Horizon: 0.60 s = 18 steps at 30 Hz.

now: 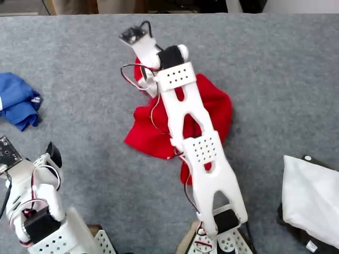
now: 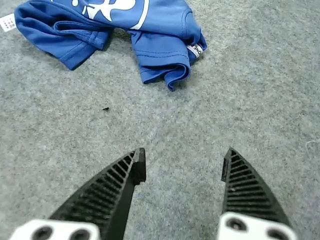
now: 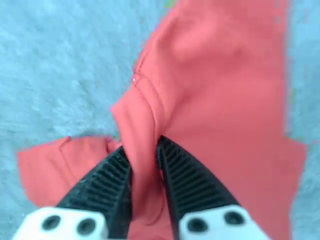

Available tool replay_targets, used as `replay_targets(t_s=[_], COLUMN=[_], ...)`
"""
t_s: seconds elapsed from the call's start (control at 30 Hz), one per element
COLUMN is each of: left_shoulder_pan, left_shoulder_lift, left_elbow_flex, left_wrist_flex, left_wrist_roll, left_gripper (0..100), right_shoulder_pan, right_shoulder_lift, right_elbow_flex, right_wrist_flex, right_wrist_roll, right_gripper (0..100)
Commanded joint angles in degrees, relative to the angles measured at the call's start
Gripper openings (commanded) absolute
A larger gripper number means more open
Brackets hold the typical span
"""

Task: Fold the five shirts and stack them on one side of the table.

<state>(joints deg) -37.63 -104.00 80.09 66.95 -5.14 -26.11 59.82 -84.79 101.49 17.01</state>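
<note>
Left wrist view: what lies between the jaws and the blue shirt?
Bare grey table, save one tiny dark speck, up to the blue shirt; seen in the left wrist view.

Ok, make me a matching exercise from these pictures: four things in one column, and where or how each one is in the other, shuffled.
Things:
1. red shirt
2. blue shirt
3. white cloth
4. left hand

Place or state:
A. open, holding nothing
B. crumpled on the left arm's side
C. pinched by the right hand
D. lying on the right arm's side

Pairs: 1-C, 2-B, 3-D, 4-A
</note>
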Motion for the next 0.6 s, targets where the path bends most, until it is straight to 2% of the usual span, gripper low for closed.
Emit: replay_targets(t_s=[0.0, 0.17, 0.3, 0.43, 0.57], left_shoulder_pan=[-0.1, -0.1, -3.8, -8.5, -11.4], left_shoulder_lift=[-0.3, -0.3, -0.3, -0.3, -0.3], left_elbow_flex=[-0.6, -0.4, -0.2, 2.0, 3.3], left_wrist_flex=[0.0, -0.4, -1.7, -5.7, -7.6], left_wrist_roll=[-0.1, -0.2, -0.2, -0.4, -0.4], left_gripper=[25, 25, 25, 25, 25], right_shoulder_pan=[-4.4, -14.8, -22.2, -27.0, -28.8], right_shoulder_lift=[-11.3, -21.9, -28.5, -34.7, -39.7], right_elbow_flex=[-1.9, 3.0, 3.6, 3.8, 4.1], right_wrist_flex=[0.9, 0.4, -0.4, -3.8, -8.9], right_wrist_roll=[-0.2, -0.2, -0.2, -0.2, -0.3], right_gripper=[0.5, 0.5, 0.5, 0.5, 0.5])
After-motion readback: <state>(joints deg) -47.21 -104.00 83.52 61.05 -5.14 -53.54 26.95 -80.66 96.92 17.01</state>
